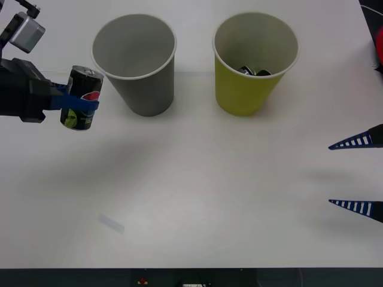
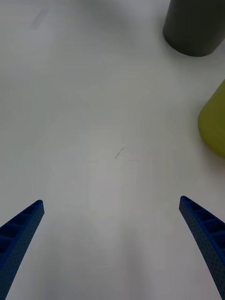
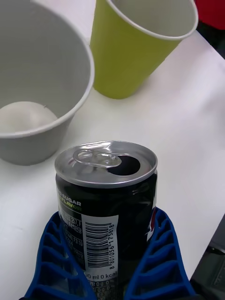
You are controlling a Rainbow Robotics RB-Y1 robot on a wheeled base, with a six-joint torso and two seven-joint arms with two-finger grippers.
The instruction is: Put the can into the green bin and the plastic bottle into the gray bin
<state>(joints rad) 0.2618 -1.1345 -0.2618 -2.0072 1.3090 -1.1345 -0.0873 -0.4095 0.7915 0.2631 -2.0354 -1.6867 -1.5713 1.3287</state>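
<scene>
My left gripper (image 1: 78,103) is shut on a small black can (image 1: 81,97) with a silver top, held upright above the table just left of the gray bin (image 1: 134,63). In the left wrist view the can (image 3: 108,206) sits between my blue fingers (image 3: 161,255), its tab opening showing, beyond it the gray bin (image 3: 33,89) and the green bin (image 3: 136,42). The green bin (image 1: 254,63) stands right of the gray one and holds dark items. My right gripper (image 1: 358,174) hangs open at the table's right edge. The plastic bottle is out of view.
A small clear scrap (image 1: 111,223) lies on the white table (image 1: 197,191) near the front left. The right wrist view catches the bases of the gray bin (image 2: 194,26) and green bin (image 2: 213,124). A red object (image 1: 379,51) sits at the far right edge.
</scene>
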